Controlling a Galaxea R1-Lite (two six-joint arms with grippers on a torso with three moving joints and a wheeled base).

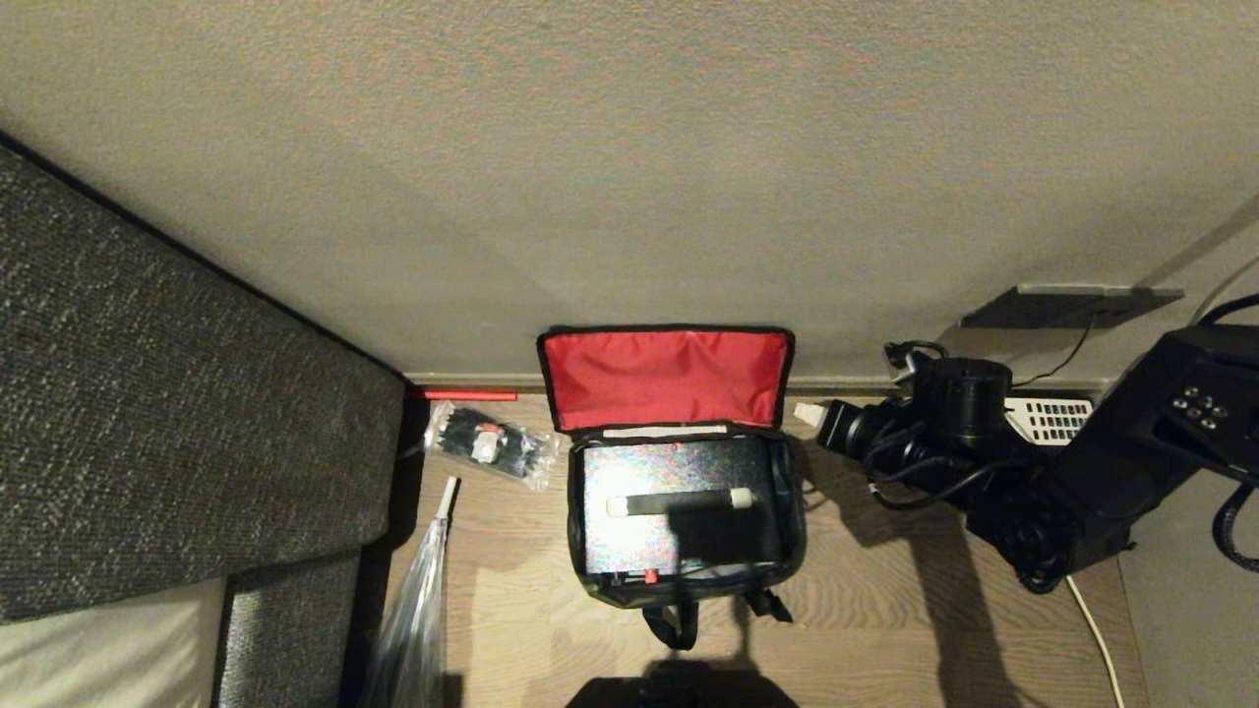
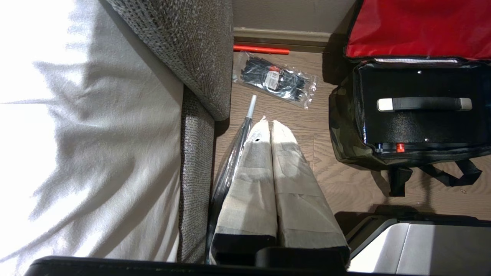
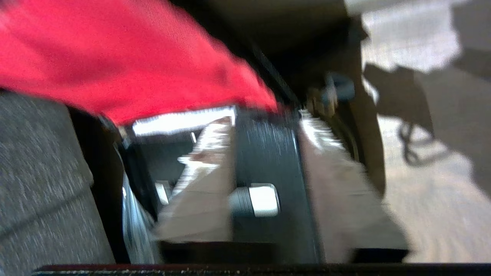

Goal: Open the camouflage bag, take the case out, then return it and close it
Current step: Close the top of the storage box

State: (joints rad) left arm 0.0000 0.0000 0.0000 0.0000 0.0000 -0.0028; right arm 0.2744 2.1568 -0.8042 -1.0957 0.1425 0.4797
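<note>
Clear packet (image 1: 489,444) lies beside camouflage bag (image 1: 679,575); right hand (image 3: 264,168) spread, left hand (image 2: 271,130) clenched.

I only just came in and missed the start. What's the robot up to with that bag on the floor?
The camouflage bag stands open on the wooden floor, its red-lined lid flipped back against the wall. The black case sits inside it, handle up. The right gripper, fingers apart, is at the bag's right side, over the case. The left gripper is parked beside the sofa, shut and holding nothing.
</note>
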